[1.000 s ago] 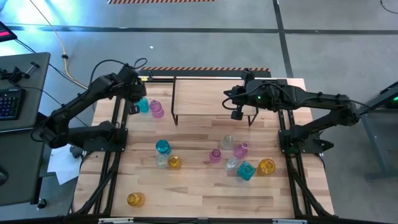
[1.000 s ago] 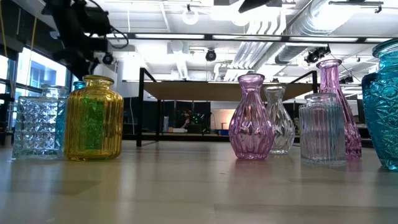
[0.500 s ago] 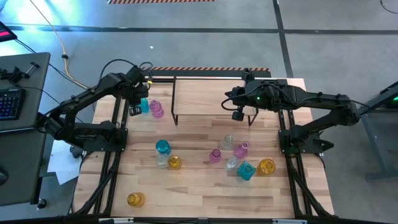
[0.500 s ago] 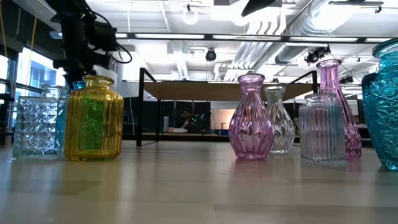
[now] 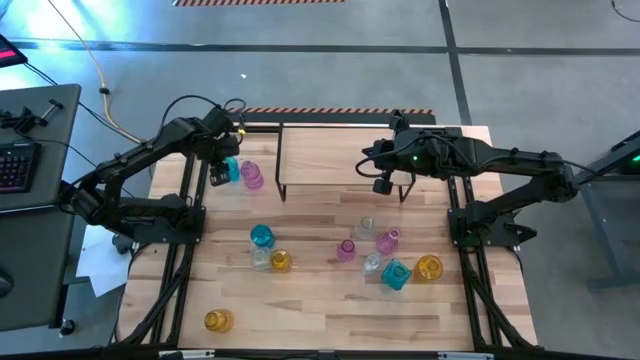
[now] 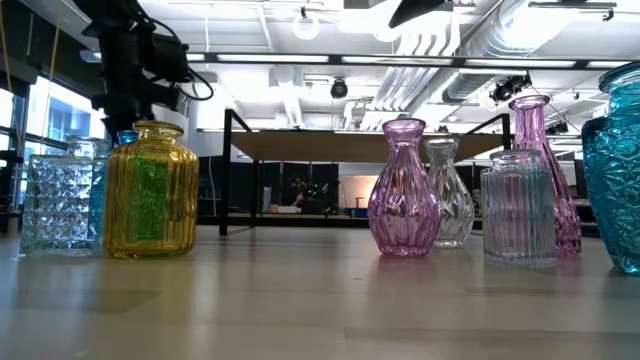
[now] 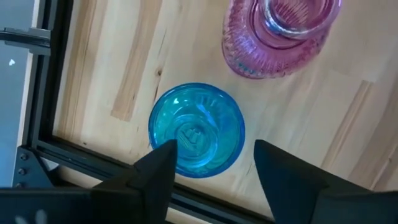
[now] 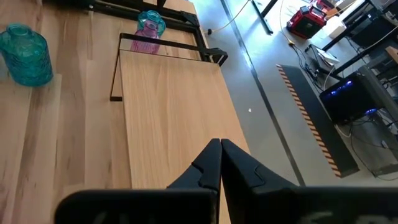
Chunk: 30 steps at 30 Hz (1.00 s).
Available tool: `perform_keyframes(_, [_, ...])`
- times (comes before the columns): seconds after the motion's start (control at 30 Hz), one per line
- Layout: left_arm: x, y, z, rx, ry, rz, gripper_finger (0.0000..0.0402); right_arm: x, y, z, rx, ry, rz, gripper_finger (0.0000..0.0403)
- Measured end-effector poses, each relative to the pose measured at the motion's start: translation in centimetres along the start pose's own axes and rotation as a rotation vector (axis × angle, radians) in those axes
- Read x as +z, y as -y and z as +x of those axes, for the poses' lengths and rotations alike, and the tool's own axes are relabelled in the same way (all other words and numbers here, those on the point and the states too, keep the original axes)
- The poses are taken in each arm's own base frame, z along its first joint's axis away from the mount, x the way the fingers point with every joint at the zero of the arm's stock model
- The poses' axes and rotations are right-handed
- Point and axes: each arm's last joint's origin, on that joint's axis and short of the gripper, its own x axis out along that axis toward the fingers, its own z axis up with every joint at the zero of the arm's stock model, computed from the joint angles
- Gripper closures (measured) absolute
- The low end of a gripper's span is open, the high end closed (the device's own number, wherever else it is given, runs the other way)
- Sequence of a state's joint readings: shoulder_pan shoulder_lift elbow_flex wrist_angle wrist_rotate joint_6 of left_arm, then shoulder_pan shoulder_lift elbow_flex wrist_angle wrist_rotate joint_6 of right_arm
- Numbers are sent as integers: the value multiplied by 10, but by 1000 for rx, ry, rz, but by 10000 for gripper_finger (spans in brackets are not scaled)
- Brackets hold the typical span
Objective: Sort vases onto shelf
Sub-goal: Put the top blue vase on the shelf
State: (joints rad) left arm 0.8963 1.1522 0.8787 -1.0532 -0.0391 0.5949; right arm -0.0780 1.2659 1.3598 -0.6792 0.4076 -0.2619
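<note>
right under the left gripper, fingers spread either side of it w/o touching, sits the teal vase by a pink vase, so go on down around the teal one and close on it; right gripper pinched shut over the shelf.

Two dark, slim jointed arms with looping black cables; the right arm shows a small green light, the left arm blunt black fingers.

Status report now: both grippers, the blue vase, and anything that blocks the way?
Left gripper open, straddling the small blue vase, on the table beside the pink vase. Right gripper shut, empty, above the shelf. Shelf top bare.
</note>
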Motion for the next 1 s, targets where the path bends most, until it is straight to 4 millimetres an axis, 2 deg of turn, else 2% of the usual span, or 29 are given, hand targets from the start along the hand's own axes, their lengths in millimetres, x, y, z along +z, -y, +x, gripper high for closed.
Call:
perform_keyframes(0.2, [0, 0, 1, 0, 8, -37, 189, 0, 0, 0, 11, 1, 11, 402])
perform_keyframes(0.53, [-9, 7, 21, -32, -38, -74, 198, 0, -1, 0, 37, 11, 11, 402])
perform_keyframes(0.83, [-8, 8, 26, -33, -1, -95, 198, 0, -1, 0, 37, 11, 22, 402])
perform_keyframes(1.0, [-8, 8, 26, -34, -1, -117, 220, 1, -1, 0, 44, 13, 23, 402])
